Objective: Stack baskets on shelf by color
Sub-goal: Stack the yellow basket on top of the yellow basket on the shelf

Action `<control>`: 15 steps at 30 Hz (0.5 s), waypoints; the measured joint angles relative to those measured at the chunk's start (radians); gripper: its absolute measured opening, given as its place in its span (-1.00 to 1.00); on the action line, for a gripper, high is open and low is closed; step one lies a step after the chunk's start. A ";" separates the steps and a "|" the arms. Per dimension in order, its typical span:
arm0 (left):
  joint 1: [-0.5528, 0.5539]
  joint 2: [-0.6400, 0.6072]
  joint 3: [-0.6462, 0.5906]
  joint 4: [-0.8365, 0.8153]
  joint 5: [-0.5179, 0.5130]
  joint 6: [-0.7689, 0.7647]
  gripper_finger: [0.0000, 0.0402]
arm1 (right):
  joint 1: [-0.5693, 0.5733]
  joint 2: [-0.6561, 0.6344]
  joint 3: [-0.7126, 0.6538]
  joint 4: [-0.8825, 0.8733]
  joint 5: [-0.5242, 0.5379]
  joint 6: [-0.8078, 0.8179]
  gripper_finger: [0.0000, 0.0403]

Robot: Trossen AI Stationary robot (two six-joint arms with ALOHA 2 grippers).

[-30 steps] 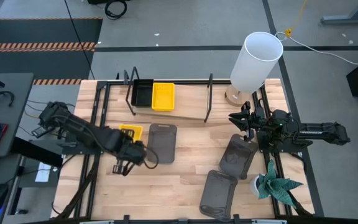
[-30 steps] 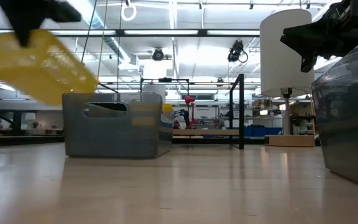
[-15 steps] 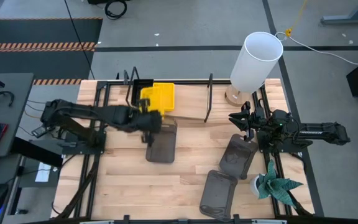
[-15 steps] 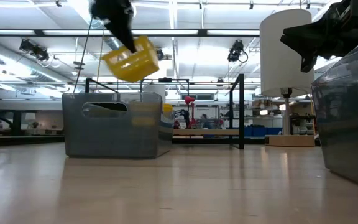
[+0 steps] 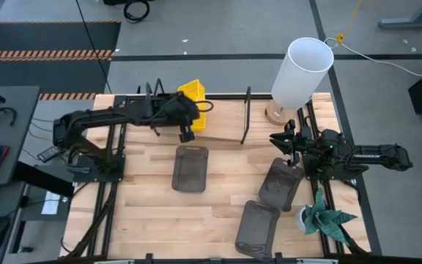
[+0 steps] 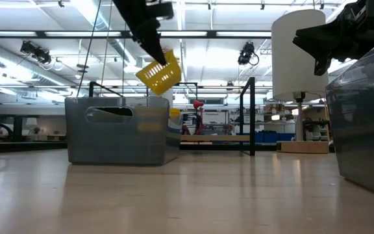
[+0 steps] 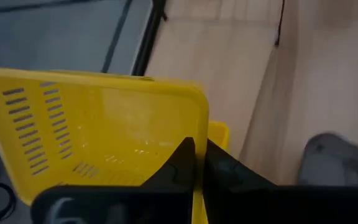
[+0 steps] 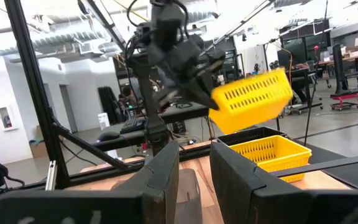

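Yellow basket (image 6: 159, 73) clamped in left end effector (image 5: 184, 117) above shelf (image 5: 222, 117); right end effector (image 5: 280, 141) apart.

White lamp (image 5: 302, 71); potted plant (image 5: 326, 220); slatted tabletop (image 5: 218, 213)

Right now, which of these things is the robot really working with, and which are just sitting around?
Part of the job:
- yellow basket held tilted in the air by the left gripper
- yellow basket on the shelf
- black basket beside it
- shelf
- three dark grey baskets on the table

Just lying about:
- white lamp
- small green plant
- right gripper, waiting open
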 joint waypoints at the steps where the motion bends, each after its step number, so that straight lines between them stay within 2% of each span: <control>1: 0.006 0.015 0.000 0.007 0.003 0.011 -0.93 | 0.000 0.000 0.000 0.000 0.000 0.000 -0.52; 9: 0.030 0.150 0.000 0.000 0.028 0.099 -0.92 | 0.000 0.000 0.000 0.000 0.000 0.000 -0.52; 15: 0.036 0.197 0.000 -0.068 0.030 0.104 -0.92 | 0.000 0.000 0.000 0.000 0.000 0.000 -0.52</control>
